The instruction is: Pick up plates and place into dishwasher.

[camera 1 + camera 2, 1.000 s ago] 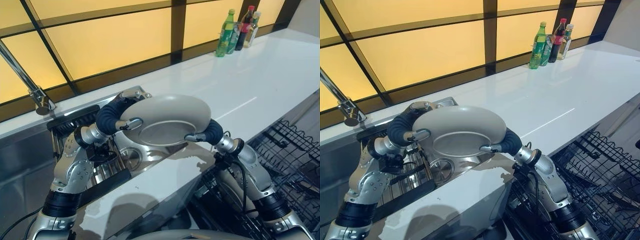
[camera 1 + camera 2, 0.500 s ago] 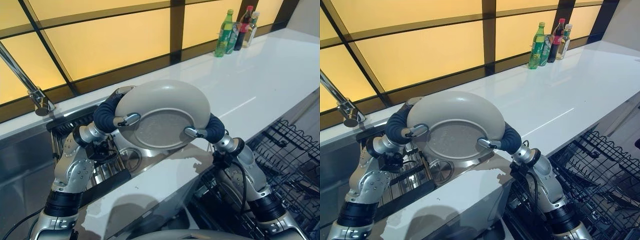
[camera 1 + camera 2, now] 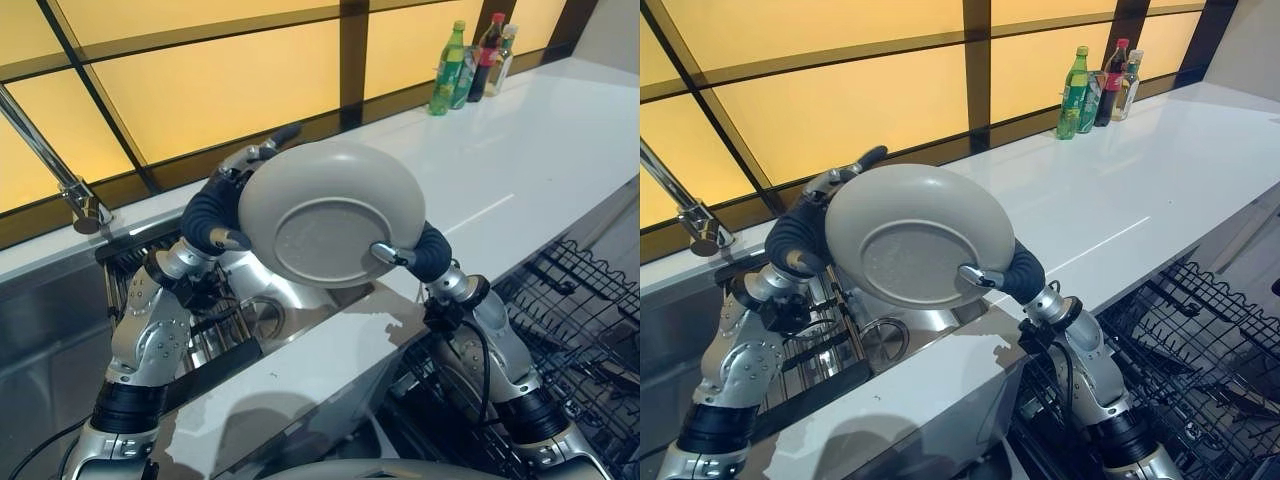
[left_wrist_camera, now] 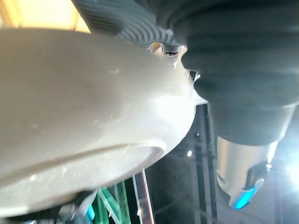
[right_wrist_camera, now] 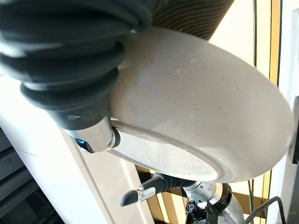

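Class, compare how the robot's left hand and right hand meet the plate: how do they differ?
The left hand sits at the plate's left rim, over the sink, its fingers stretching past the rim. The right hand grips the lower right rim, thumb curled onto the underside. Both wear dark ribbed covers.

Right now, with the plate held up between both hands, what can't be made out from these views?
- Left hand: its fingers lie partly behind the plate in both eye views.
- Sink: its basin is partly hidden behind the plate and arms.
- Dishwasher rack: cut off by the right edge.
- Bottles: too small to read contents.
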